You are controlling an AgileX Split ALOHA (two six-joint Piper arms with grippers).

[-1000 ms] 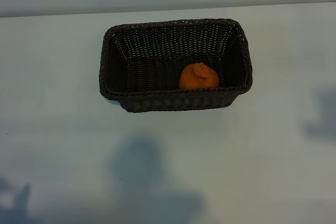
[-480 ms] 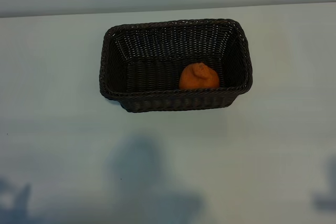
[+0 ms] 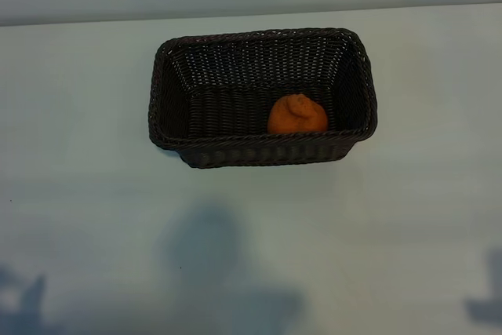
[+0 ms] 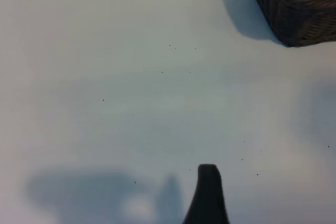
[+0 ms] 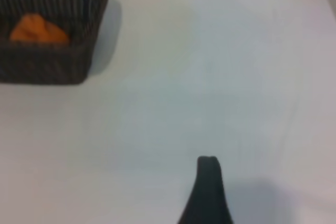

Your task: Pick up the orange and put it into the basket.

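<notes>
The orange (image 3: 297, 114) lies inside the dark brown wicker basket (image 3: 259, 149), against its near wall and right of the middle. No arm shows in the exterior view, only shadows on the table. In the left wrist view my left gripper (image 4: 168, 216) hangs over bare table with one dark finger (image 4: 208, 195) showing, and a corner of the basket (image 4: 299, 9) lies far off. My right gripper (image 5: 168, 216) also shows a single finger (image 5: 207, 192), well away from the basket (image 5: 47, 66) with the orange (image 5: 39, 30) in it. Both grippers are open and hold nothing.
The pale table (image 3: 94, 217) spreads all round the basket. Its far edge (image 3: 251, 15) runs just behind the basket. Arm shadows fall on the table at the near left (image 3: 23, 304), the near middle (image 3: 220, 272) and the near right (image 3: 486, 304).
The shadow at the right of the exterior view has slid toward the table's near edge. Basket and orange have not moved.
</notes>
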